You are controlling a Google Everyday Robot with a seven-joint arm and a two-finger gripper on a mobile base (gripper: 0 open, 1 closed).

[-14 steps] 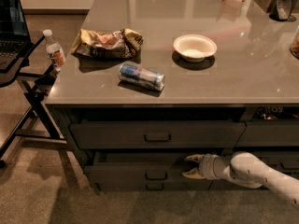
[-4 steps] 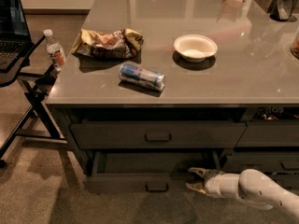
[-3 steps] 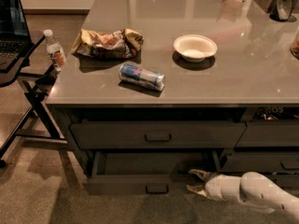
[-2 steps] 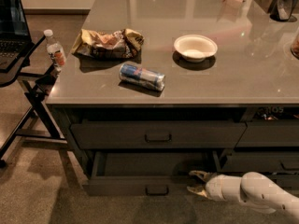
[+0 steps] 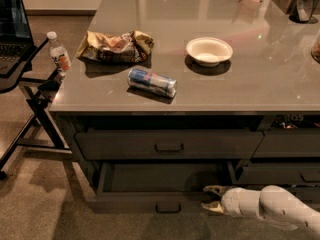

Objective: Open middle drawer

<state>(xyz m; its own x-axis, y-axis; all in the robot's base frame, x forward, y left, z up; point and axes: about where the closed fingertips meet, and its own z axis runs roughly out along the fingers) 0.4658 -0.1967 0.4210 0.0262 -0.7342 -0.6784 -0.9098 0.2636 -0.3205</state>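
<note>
The middle drawer (image 5: 135,202) stands pulled out from the counter, with its dark inside showing and its black pull (image 5: 167,208) low on the flat front. My gripper (image 5: 212,198) is at the right end of the drawer front, by its top rim. Its two tan fingers (image 5: 214,188) are closed on the rim. The white arm (image 5: 272,210) reaches in from the lower right. The taller top drawer (image 5: 125,145) above is closed.
On the grey countertop (image 5: 260,84) lie a can (image 5: 151,82) on its side, a crumpled chip bag (image 5: 116,46) and a white bowl (image 5: 209,50). A water bottle (image 5: 59,53) and a laptop (image 5: 12,24) sit on a stand at the left. More drawers (image 5: 285,144) are at the right.
Since the oldest frame the middle drawer has slid out toward the camera, and my gripper moved down and right with its front. Over the last second almost nothing moved.
</note>
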